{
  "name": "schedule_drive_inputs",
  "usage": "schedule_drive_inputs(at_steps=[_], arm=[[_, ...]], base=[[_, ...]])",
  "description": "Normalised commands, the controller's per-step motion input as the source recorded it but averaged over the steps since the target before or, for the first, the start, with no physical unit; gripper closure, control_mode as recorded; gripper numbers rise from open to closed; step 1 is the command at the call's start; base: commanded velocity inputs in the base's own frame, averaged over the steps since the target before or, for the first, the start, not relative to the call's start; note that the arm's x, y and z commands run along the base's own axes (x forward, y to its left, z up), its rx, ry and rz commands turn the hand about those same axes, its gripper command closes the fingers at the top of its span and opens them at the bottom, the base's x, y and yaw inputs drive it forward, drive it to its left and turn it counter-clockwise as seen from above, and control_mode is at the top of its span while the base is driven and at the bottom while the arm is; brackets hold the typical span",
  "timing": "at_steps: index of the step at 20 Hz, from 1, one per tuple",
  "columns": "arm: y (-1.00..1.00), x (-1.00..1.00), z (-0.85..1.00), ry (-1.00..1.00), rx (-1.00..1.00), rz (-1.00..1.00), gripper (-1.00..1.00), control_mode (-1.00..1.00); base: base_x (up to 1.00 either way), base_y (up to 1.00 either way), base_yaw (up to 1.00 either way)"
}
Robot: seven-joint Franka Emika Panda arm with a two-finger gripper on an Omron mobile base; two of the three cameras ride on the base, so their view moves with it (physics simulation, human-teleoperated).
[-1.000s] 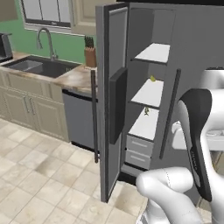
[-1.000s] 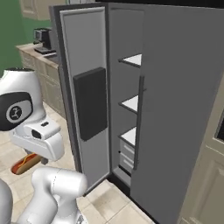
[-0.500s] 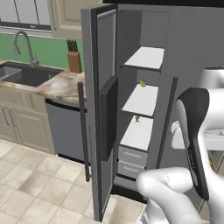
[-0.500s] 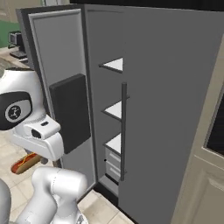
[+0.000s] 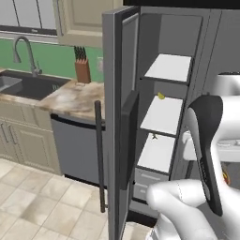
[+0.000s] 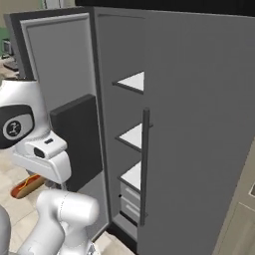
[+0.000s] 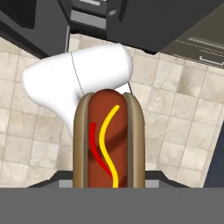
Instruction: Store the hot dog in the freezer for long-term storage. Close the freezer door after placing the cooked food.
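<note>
The hot dog, a red-brown sausage with yellow and red stripes in a tan bun, stands between my fingers, and my gripper is shut on it. It also pokes out below my white hand low on the left of the right base view, hot dog. The freezer stands open ahead, with white shelves and grey drawers below. The freezer door is swung wide, edge-on to the left base camera, with its bar handle and black panel. I hold the hot dog low, outside the freezer, over the tiled floor.
A small yellow food item lies on the middle shelf and a tiny dark thing on the shelf below. The plain fridge door is closed at right. Left of the freezer door are a dishwasher, counter, knife block and sink.
The whole scene has shifted and grown, so the base has driven closer to the freezer. The hot dog stays in my shut gripper, and the freezer door remains open.
</note>
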Motion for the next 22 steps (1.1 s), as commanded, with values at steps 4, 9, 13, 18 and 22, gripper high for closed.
schedule_drive_inputs(at_steps=[4,9,13,18,22], arm=[[0.00,0.00,0.00,0.00,0.00,0.00,1.00,1.00],[0.00,0.00,0.00,0.00,0.00,0.00,1.00,1.00],[0.00,0.00,0.00,0.00,0.00,0.00,1.00,1.00],[0.00,0.00,0.00,0.00,0.00,0.00,1.00,1.00],[0.00,0.00,0.00,0.00,0.00,0.00,1.00,1.00]], base=[[0.56,-0.13,0.00],[0.42,-0.26,0.00],[0.34,-0.06,0.00],[0.47,0.02,-0.01],[0.35,0.01,0.00]])
